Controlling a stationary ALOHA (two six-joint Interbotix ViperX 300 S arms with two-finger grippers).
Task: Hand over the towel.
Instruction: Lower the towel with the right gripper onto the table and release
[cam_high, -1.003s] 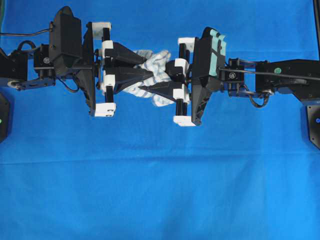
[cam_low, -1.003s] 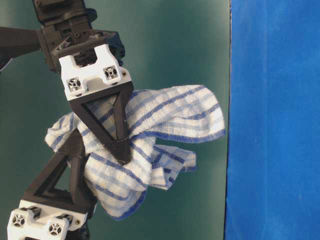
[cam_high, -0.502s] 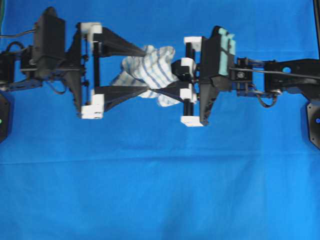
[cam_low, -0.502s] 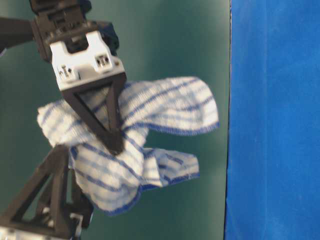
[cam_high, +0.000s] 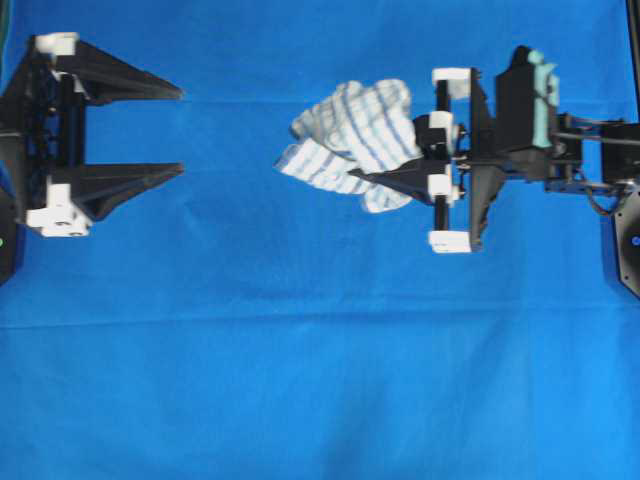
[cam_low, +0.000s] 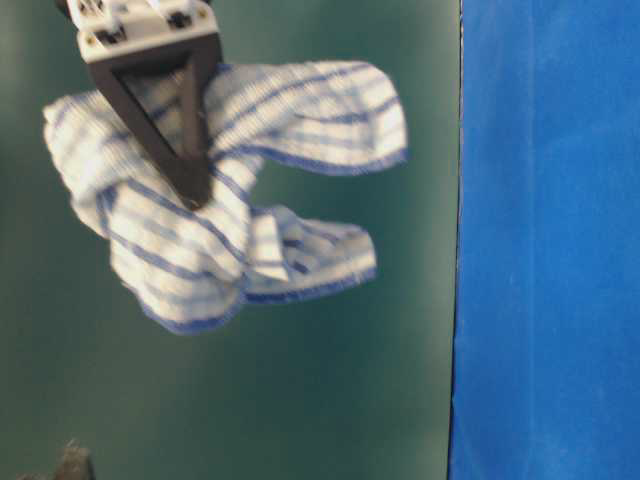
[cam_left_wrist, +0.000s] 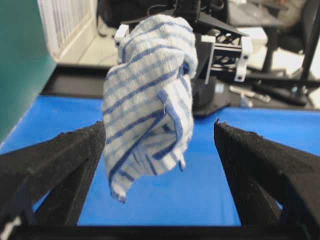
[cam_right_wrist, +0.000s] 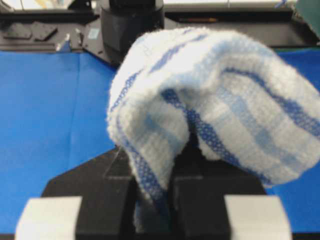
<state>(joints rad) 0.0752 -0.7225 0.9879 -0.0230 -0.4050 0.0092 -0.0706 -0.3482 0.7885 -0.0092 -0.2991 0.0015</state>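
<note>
The towel (cam_high: 350, 140), white with blue stripes, hangs bunched in the air above the blue sheet, right of centre in the overhead view. My right gripper (cam_high: 365, 165) is shut on it, the cloth pinched between its black fingers (cam_right_wrist: 115, 175) and draped over them (cam_right_wrist: 215, 100). From table level the towel (cam_low: 230, 180) dangles from one black finger (cam_low: 185, 130). My left gripper (cam_high: 183, 132) stands wide open at the far left, well apart from the cloth. In its wrist view the towel (cam_left_wrist: 150, 95) hangs ahead of the spread fingertips (cam_left_wrist: 95, 135), touching neither.
A plain blue sheet (cam_high: 320, 380) covers the whole table. The right arm's body (cam_high: 560, 150) stretches in from the right edge, with base plates at both sides (cam_high: 625, 240). A dark green wall (cam_low: 300, 400) stands behind the table in the table-level view.
My left gripper opened, let go of the towel and drew back to the left. My right gripper, still shut on the towel, carried it to the right.
</note>
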